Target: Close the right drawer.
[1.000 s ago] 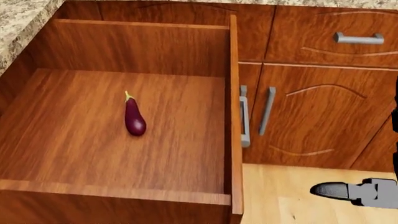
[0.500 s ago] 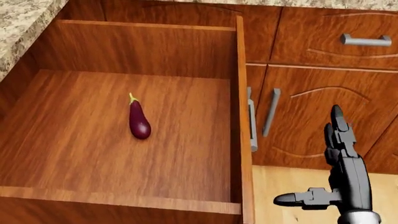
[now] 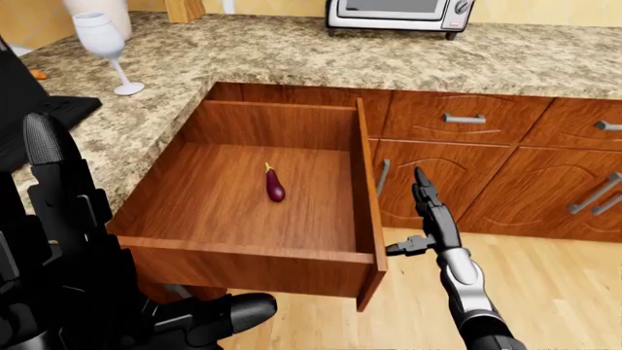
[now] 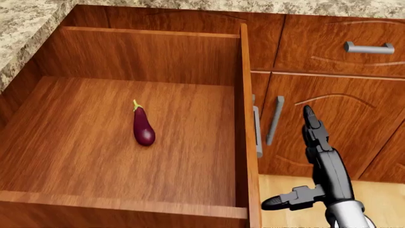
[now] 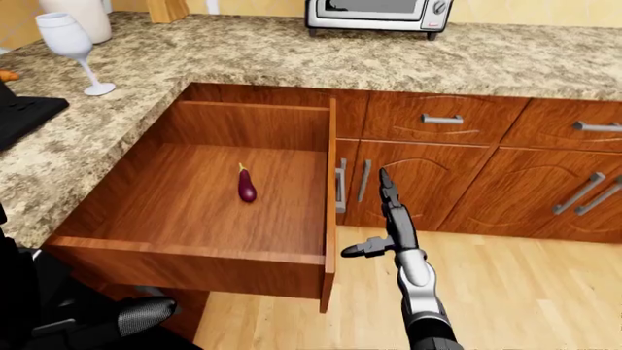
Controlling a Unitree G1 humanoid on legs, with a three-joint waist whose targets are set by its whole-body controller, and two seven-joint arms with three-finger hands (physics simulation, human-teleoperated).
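Open drawer [image 4: 243, 118] holding one eggplant [image 4: 143, 128], right hand [image 4: 319, 161] fingers spread, empty

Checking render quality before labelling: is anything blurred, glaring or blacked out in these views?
Head view: sharp, evenly lit, no glare; eggplant casts only a faint shadow in the open drawer. Left-eye view: the dark left hand fills the lower left corner, hiding part of the counter. Right-eye view: crisp, right hand clearly outlined.
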